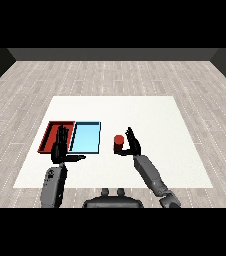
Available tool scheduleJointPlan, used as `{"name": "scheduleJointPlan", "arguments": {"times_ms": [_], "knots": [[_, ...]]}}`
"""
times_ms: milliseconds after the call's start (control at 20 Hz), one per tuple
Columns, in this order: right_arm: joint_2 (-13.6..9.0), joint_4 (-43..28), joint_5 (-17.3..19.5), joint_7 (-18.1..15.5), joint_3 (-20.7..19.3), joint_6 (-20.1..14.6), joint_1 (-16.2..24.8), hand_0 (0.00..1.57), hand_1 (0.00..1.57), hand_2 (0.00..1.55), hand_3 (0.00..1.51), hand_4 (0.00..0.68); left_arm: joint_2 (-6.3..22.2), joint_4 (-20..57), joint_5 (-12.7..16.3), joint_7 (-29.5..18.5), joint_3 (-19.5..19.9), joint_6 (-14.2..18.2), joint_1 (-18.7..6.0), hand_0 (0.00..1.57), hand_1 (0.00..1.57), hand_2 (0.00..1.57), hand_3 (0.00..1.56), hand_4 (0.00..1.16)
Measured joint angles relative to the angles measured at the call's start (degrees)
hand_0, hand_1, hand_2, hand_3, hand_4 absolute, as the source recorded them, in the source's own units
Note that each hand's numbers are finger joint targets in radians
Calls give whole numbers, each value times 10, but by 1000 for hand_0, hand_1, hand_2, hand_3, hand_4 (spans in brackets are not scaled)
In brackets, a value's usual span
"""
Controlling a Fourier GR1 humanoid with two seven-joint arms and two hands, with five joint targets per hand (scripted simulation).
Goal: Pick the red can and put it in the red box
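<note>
Reach step in hand. The right hand [133, 144] is hovering open-fingered just beside the can [118, 144], which is standing on the table [150, 115] right of the blue tray [86, 137]. Next: closing round it, then carrying it to the red tray [50, 134]. The left hand [61, 145] is resting with fingers straight.

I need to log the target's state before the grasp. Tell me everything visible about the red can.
The red can is a small plain cylinder, dark red all over, with no label that can be made out. It stands upright on the white table, to the right of the light blue tray and outside both trays. The right robot hand is right beside it, fingers relaxed and open; whether they touch the can cannot be told.
</note>
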Motion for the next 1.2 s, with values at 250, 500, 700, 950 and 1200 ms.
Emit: {"name": "scheduleJointPlan", "arguments": {"times_ms": [250,500,700,950,1200], "knots": [[1,32,-37,-27,32,-7,-14,0,0,0,0,0,-9,-21,-9,1,-13,7,20,0,0,0,0,0],[0,56,-68,-26,51,-10,-39,0,0,0,0,0,-1,-24,-3,23,-6,9,1,0,0,0,0,0],[0,107,-88,-43,53,6,-77,0,0,0,0,0,0,-16,-3,9,-4,4,7,0,0,0,0,0],[1,143,-149,-61,101,-7,-108,0,0,0,0,0,-8,-34,-11,14,-14,12,18,0,0,0,0,0],[1,160,-190,-66,140,-17,-125,0,0,0,0,0,-11,-15,-12,-1,-12,14,11,0,0,0,0,0]]}}
